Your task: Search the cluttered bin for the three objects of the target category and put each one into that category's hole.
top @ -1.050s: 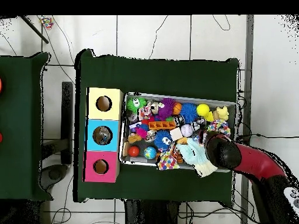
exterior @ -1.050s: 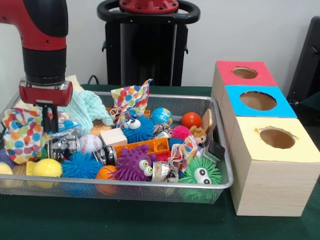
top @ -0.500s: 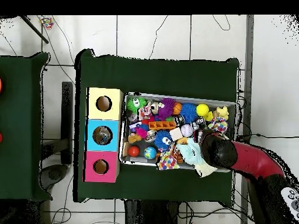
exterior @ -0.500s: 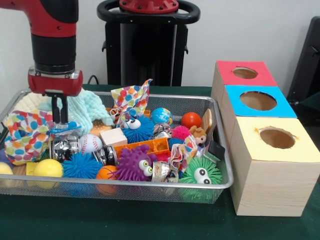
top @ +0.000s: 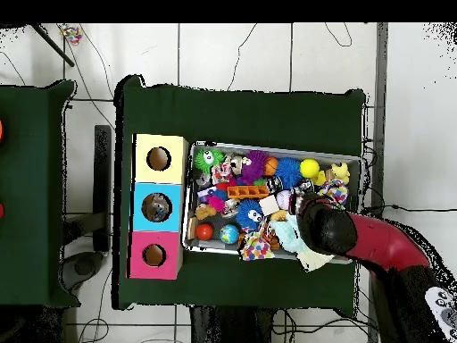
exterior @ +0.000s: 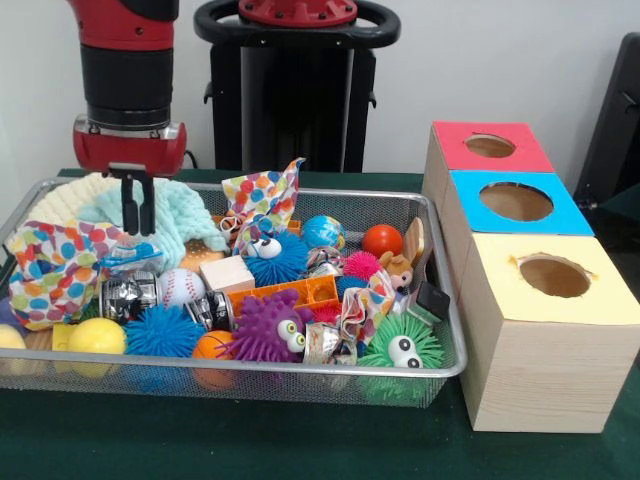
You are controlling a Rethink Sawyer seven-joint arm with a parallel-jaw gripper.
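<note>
- Front view first: the wire bin (exterior: 300,372) is packed with toys, and whatever the three targets are, they're somewhere in that pile. I can't tell which category is meant.
- Three hole boxes (exterior: 545,340) sit outside the bin's right end, well apart from the arm, so my guess is any drop means a long sideways carry.
- Fluffy teal cloth (exterior: 185,215) lies right behind the pincer.
- Gripper (exterior: 138,228) hangs over the bin's left end, prongs a narrow gap apart, holding nothing.
- Crinkly blue wrapper (exterior: 130,256) sits straight below the tips, so the nearest grab is straight down.
</note>
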